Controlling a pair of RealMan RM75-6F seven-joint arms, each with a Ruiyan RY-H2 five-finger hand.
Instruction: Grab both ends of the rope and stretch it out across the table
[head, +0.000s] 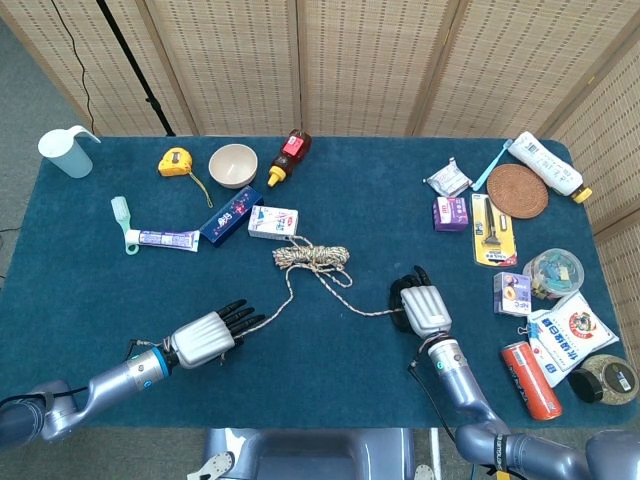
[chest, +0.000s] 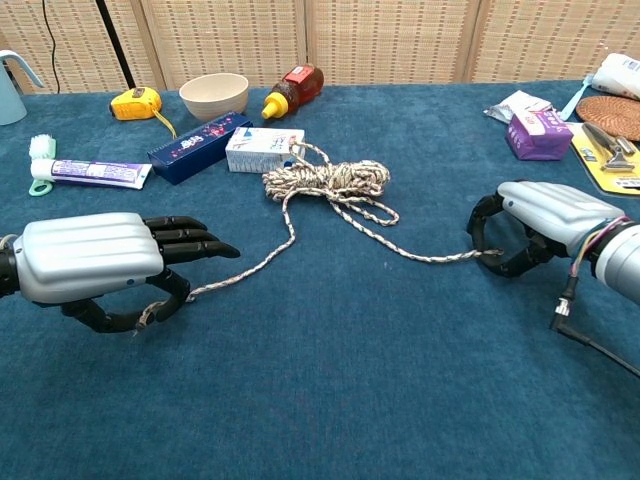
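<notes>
Lighting is bright, even and diffuse in both views. Shadows on the tabletop (head: 360, 210) are soft and short. The left hand (chest: 85, 258) shows mild sheen on its shell. Focus is sharp; no motion blur or glare.

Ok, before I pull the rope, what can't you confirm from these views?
- Right hand: the rope end runs under its curled fingers in both views, so the grip is hidden.
- Left hand: head view, its back covers the rope end.
- Coil: knots too fine to see.

Open cloth btwn robot hands; boxes (chest: 264, 148) crowd behind rope coil (chest: 325, 181).
</notes>
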